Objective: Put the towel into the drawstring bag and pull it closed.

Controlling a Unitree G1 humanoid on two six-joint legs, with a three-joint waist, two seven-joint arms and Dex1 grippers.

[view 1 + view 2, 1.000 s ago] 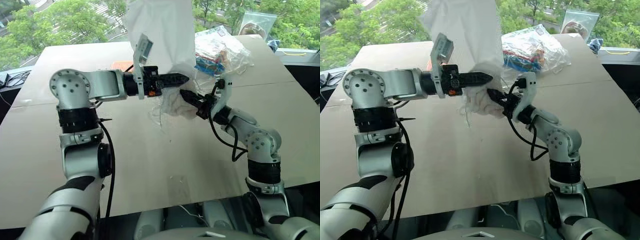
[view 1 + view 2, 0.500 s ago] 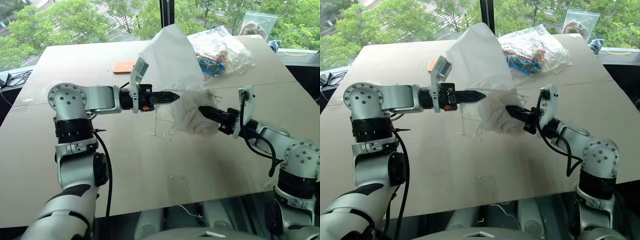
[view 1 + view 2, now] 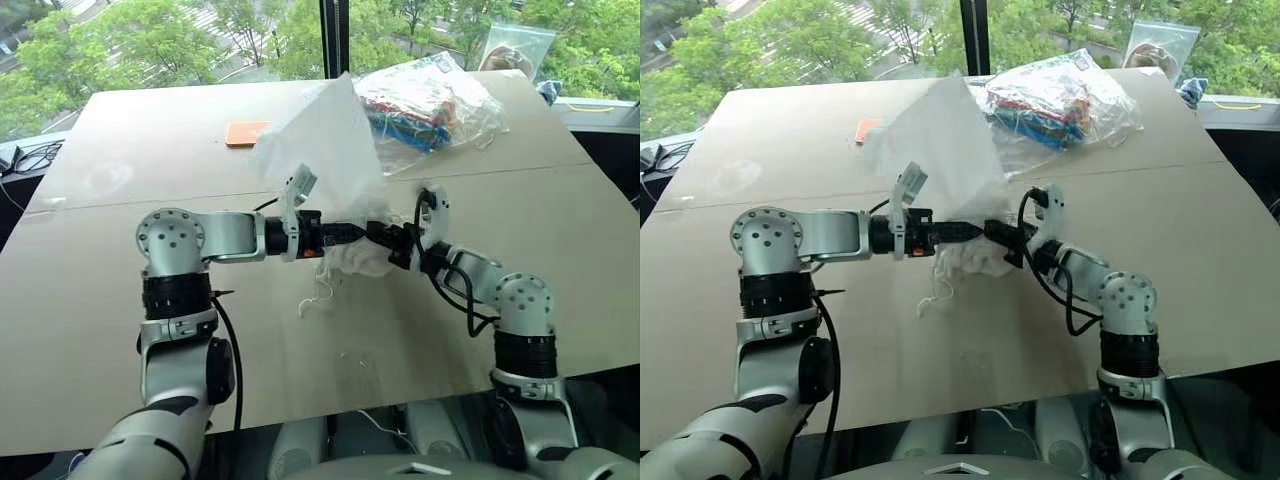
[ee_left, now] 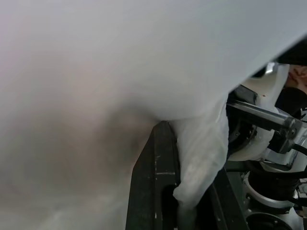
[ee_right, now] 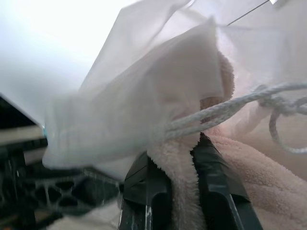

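The drawstring bag (image 3: pixel 322 150) stands up as a thin white sheet over the middle of the table (image 3: pixel 120 300). My left gripper (image 3: pixel 358 231) is shut on the bag's fabric near its mouth; in the left wrist view the cloth (image 4: pixel 201 158) is pinched between the black fingers (image 4: pixel 156 182). The towel (image 3: pixel 357 262) bulges, soft and off-white, just under both grippers. My right gripper (image 3: pixel 388 240) meets the left tip to tip and is shut on the towel (image 5: pixel 178 191), partly under the bag's hem (image 5: pixel 134 110). A white cord (image 5: pixel 225 109) crosses in front, and its end (image 3: pixel 318 295) hangs to the table.
A clear plastic bag with colourful contents (image 3: pixel 430 100) lies at the back right, close behind the drawstring bag. A small orange object (image 3: pixel 247 133) sits at the back left. Another clear bag (image 3: pixel 515 45) stands at the far right corner. Cables (image 3: pixel 25 158) lie off the left edge.
Both hands have sunk towards the table, bringing bag and towel lower. My right gripper swung out to the right, then came back against the left gripper. The bag's upper part has dropped.
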